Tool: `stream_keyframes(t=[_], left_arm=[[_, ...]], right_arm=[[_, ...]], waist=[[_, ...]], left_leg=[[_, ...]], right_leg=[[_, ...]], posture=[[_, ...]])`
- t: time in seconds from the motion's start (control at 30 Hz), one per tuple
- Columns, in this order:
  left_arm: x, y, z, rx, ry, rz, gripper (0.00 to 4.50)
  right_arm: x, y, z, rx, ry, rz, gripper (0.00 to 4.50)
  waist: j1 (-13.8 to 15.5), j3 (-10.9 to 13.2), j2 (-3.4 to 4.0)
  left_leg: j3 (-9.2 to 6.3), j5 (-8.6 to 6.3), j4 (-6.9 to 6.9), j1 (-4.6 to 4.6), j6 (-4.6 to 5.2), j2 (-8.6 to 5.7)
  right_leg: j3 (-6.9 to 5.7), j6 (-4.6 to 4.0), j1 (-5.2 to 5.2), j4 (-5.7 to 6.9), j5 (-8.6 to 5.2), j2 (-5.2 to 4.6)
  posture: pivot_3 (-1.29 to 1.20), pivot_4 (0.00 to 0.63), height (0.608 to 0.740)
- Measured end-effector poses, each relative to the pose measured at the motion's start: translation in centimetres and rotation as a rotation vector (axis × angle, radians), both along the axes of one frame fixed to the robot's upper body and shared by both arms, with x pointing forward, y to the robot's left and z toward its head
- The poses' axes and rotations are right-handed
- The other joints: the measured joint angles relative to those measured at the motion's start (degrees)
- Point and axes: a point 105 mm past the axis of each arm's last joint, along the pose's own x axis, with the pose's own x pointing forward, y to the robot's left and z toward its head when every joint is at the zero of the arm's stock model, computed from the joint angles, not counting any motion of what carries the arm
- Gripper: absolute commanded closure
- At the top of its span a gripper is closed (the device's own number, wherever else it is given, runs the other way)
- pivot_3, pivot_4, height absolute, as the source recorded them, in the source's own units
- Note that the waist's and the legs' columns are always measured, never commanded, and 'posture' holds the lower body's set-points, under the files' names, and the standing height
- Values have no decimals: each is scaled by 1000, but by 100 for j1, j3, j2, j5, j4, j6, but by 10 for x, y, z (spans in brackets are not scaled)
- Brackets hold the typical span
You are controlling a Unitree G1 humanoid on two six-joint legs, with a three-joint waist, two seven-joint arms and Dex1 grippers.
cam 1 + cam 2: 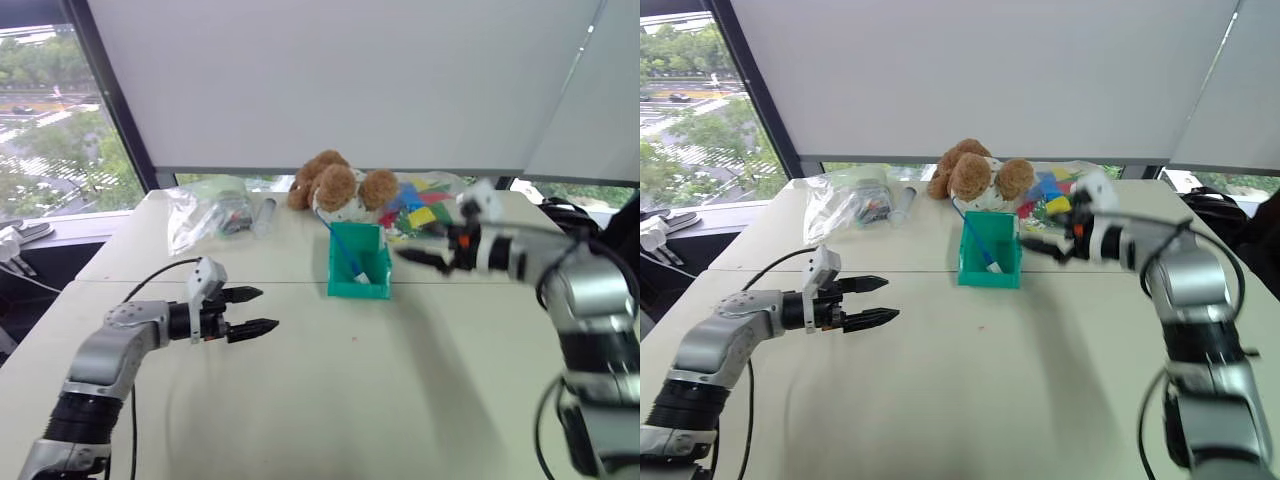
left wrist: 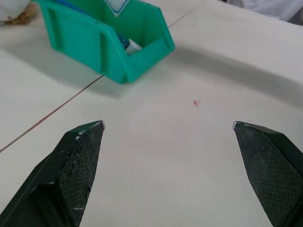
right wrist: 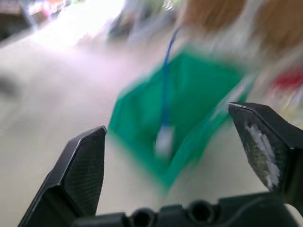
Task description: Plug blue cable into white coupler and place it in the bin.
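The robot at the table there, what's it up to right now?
Nothing is held. The blue cable, plugged into the white coupler, lies in the bin, its other end over the back wall. The right gripper hangs open beside the bin; the left gripper is open above the table.

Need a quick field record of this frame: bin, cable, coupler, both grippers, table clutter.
bin: teal-green bin, mid-table, open top
blue cable: blue cable runs down into the bin, its upper end over the back rim
white coupler: white coupler lies inside the bin at the cable's lower end
left gripper: left gripper open, empty, over the table left of the bin
right gripper: right gripper open, empty, right of the bin
behind bin: teddy bear, clear plastic bags, coloured blocks
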Motion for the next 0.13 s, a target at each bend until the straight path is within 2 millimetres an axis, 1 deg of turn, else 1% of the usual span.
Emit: stream_keyframes(t=[0.03,0.07,0.1,0.13], left_arm=[[-1,2,3,3,-1,5,0],[-2,5,7,-1,-5,12,0],[-3,8,11,3,-9,22,0],[-4,9,14,1,-14,22,0]], right_arm=[[-19,1,-5,7,26,25,36],[-30,2,-3,5,24,40,36],[-41,2,4,-1,1,48,36],[-47,1,10,-10,-25,46,36]], waist=[[-12,5,8],[-33,6,10],[-66,7,9],[-78,7,8]], left_leg=[[3,0,6,-7,0,2],[4,1,10,-5,1,2],[3,3,20,0,0,3],[3,4,24,13,0,5]], right_leg=[[0,0,-4,2,0,1],[0,1,-4,6,0,5],[0,1,1,13,1,5],[-1,4,14,13,4,6]], posture=[[0,150,740],[0,150,740],[0,150,740],[0,150,740]])
